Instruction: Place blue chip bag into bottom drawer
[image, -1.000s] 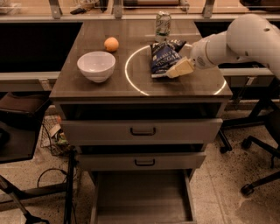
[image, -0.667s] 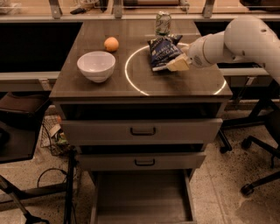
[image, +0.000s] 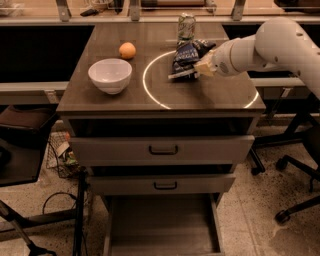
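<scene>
Gripper (image: 202, 67) closing on blue chip bag (image: 186, 56)

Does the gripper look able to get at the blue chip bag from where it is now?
Likely yes. The gripper is at the right edge of the blue chip bag on the tabletop, with nothing between them. The soda can stands behind the bag, out of the approach.

My end effector (image: 204, 66) sat upper right of centre, against the right edge of the blue chip bag (image: 186, 56), over the bench (image: 125, 97). The bottom drawer (image: 160, 225) stood open at the frame's lower edge.
</scene>
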